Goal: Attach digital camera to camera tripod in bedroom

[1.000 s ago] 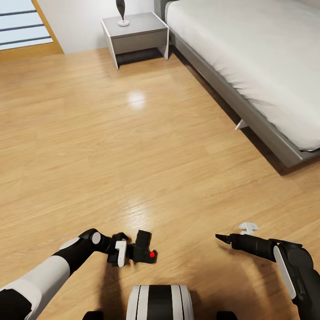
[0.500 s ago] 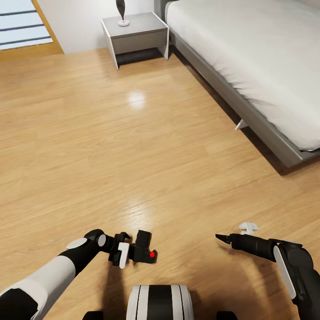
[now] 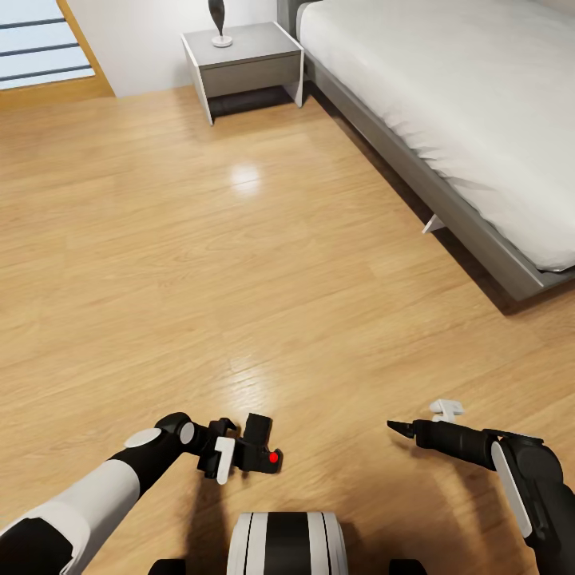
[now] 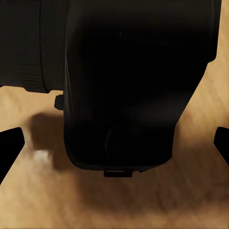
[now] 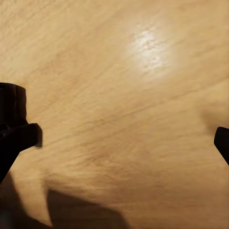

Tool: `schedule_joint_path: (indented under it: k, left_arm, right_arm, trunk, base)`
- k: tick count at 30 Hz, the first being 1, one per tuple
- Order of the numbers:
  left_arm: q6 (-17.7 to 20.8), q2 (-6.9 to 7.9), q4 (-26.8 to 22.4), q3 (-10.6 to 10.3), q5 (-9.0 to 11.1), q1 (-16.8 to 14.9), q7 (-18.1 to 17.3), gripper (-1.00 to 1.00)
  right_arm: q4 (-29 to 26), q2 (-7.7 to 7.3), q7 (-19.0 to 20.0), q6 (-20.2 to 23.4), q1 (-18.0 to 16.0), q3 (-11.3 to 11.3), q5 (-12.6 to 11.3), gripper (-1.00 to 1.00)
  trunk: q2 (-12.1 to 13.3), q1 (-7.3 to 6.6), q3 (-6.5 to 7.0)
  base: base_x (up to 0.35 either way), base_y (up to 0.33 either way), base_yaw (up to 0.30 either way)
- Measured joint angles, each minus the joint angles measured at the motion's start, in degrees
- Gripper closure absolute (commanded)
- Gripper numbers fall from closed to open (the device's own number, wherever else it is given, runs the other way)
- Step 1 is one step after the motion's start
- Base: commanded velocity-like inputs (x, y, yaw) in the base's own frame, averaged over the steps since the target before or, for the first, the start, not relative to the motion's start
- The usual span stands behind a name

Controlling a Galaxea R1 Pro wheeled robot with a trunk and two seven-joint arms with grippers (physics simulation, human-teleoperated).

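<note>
Left gripper (image 3: pixel 243 453): open around digital camera (image 3: pixel 259 454), not grasping it yet. Right gripper (image 3: pixel 397 428): fingers spread, nothing held. Bed (image 3: pixel 447 104) far right.

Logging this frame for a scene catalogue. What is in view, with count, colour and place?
camera: one, black with a red dot, low in front of the robot
bed: one, grey frame, white mattress, far right
nightstand: one, grey and white, beside the bed's head
ornament: one, dark on a white base, on the nightstand
door: one, oak with frosted stripes, far left
floor: light wood planks
left gripper: black, open around the camera
right gripper: black, fingers apart, empty
</note>
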Motion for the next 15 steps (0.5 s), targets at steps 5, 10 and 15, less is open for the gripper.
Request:
schedule_joint_path:
  k: [5,10,15]
  left_arm:
    - [0.0,-0.02,0.0,0.0,0.0,0.0,0.0,-1.00]
    - [0.0,-0.03,0.0,0.0,-0.1,0.0,0.0,-1.00]
    - [0.0,-0.03,0.0,0.0,-0.1,0.0,0.0,-1.00]
  right_arm:
    - [0.0,0.00,0.0,0.0,0.0,0.0,0.0,-1.00]
    - [0.0,0.00,0.0,0.1,0.0,0.0,0.0,-1.00]
    - [0.0,0.00,0.0,0.1,0.0,0.0,0.0,-1.00]
  trunk:
    - [0.0,0.00,0.00]
    - [0.0,0.00,0.00]
    - [0.0,0.00,0.00]
  base:
    - [0.000,0.000,0.000]
    - [0.000,0.000,0.000]
    - [0.000,0.000,0.000]
